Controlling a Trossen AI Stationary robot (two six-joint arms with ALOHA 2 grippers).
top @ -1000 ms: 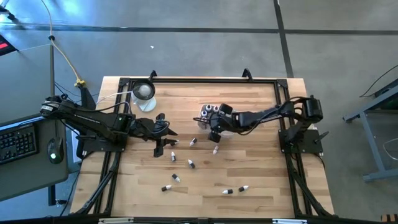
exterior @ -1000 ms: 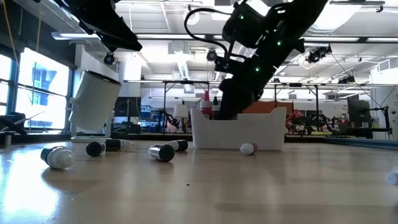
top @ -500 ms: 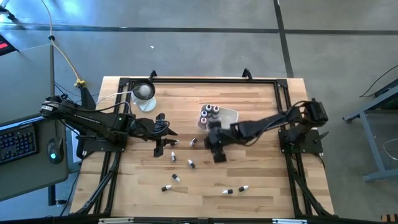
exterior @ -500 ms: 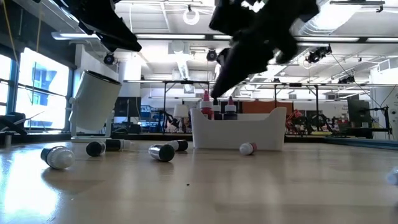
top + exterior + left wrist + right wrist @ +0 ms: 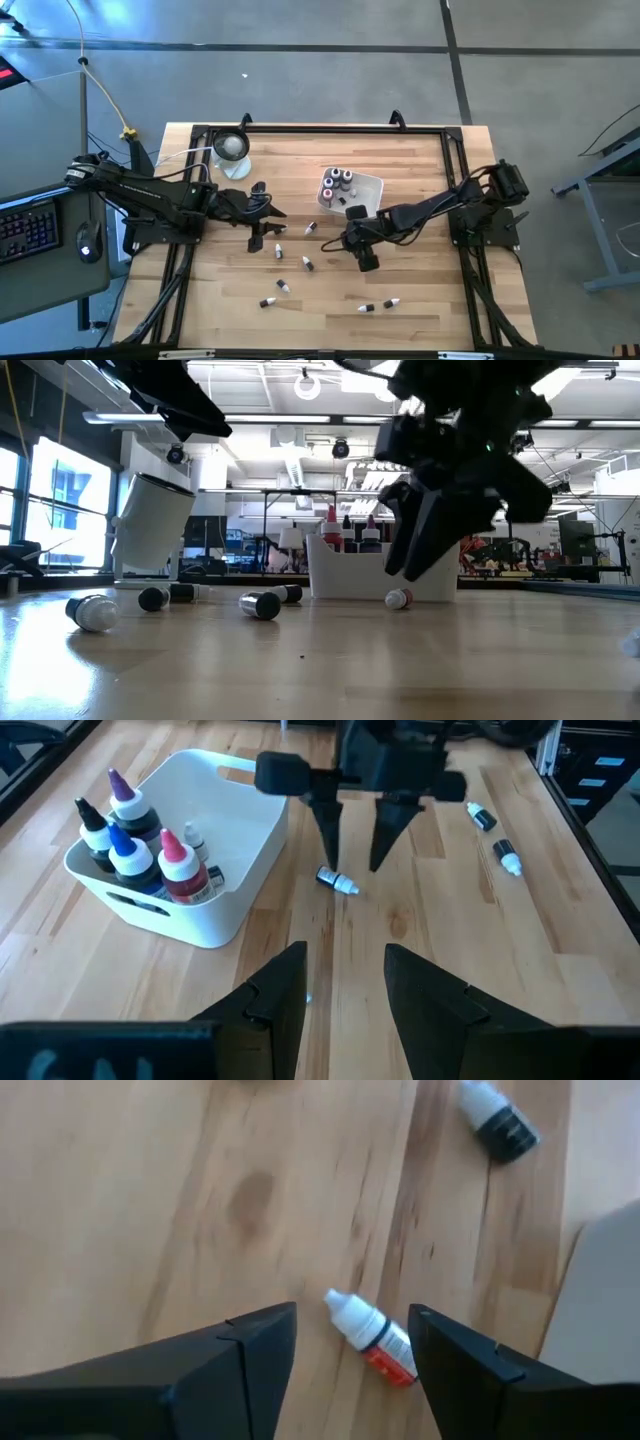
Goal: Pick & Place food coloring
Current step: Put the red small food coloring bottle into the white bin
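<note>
The right gripper (image 5: 355, 855) hangs low over the table with its fingers spread wide and empty, straddling the air just above a small bottle (image 5: 372, 1339) that lies on its side. From the right wrist view, this bottle has a white pointed cap, a white upper body and a red lower part; its long axis runs at a slant to the wood grain, cap end pointing away from the tray (image 5: 372, 186). In the left wrist view the same bottle (image 5: 337, 881) lies flat on the wood just beside the tray's outer wall, between the right gripper's two fingertips but below them, not touched.

Inside the white tray (image 5: 236, 814) several bottles stand upright with their tips up: one with a purple cap, one blue, one pink-red and one dark. More small bottles lie scattered on their sides across the table (image 5: 420, 300), well apart from one another, some with white caps and dark bodies; in the high view two (image 5: 379, 305) lie near the table's front edge.

The left gripper (image 5: 345, 980) waits toward the table's left side, its fingers parted and holding nothing. A white desk lamp (image 5: 231, 147) with a round base stands near the far left corner.

The table is pale wooden planking inside a dark metal frame. Beyond it the low view shows a large bright workshop with ceiling lights, windows and benches.
</note>
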